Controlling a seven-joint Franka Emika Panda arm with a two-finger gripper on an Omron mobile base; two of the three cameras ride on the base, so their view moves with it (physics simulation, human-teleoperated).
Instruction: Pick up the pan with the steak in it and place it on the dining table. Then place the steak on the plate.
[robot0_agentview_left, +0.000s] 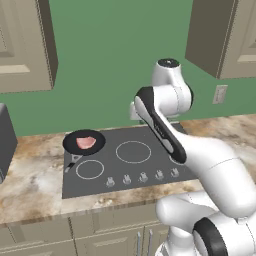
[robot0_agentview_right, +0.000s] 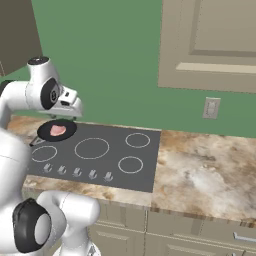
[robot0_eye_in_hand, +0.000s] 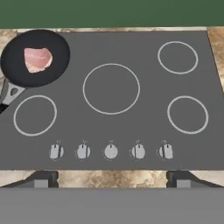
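The bench (robot0_agentview_left: 35, 170), a marbled stone top against a green wall, carries a dark grey cooktop (robot0_eye_in_hand: 131, 127) with five ringed burners and a row of five knobs (robot0_eye_in_hand: 110, 151) along its near edge.

The pan (robot0_eye_in_hand: 52, 65) sits on the far-left burner of the cooktop. It is round, black and shallow, clearly wider than a burner ring. Its short handle (robot0_eye_in_hand: 11, 94) has a grey stem with a hole and a dark grip, and it points toward the near-left, past the cooktop edge. Expect a rigid, moderately heavy body with a smooth surface. Weight will hang away from the handle, so a grip there is likely to tip the pan bowl-down. Take hold on the handle close to the bowl, jaws across its narrow width, and keep the pan level during transport.

The steak (robot0_eye_in_hand: 37, 59) lies flat inside the pan, slightly off centre, touching the pan floor only. It is a pinkish-red slab of irregular outline with paler margins, clearly smaller than the pan. Expect a soft, pliant, slick item, free to slide if the pan tilts. For later transfer, grip it across a narrow part of its outline.

The tool (robot0_eye_in_hand: 111, 181) hangs above the middle of the cooktop, well apart from the pan, jaws wide apart and holding nothing.
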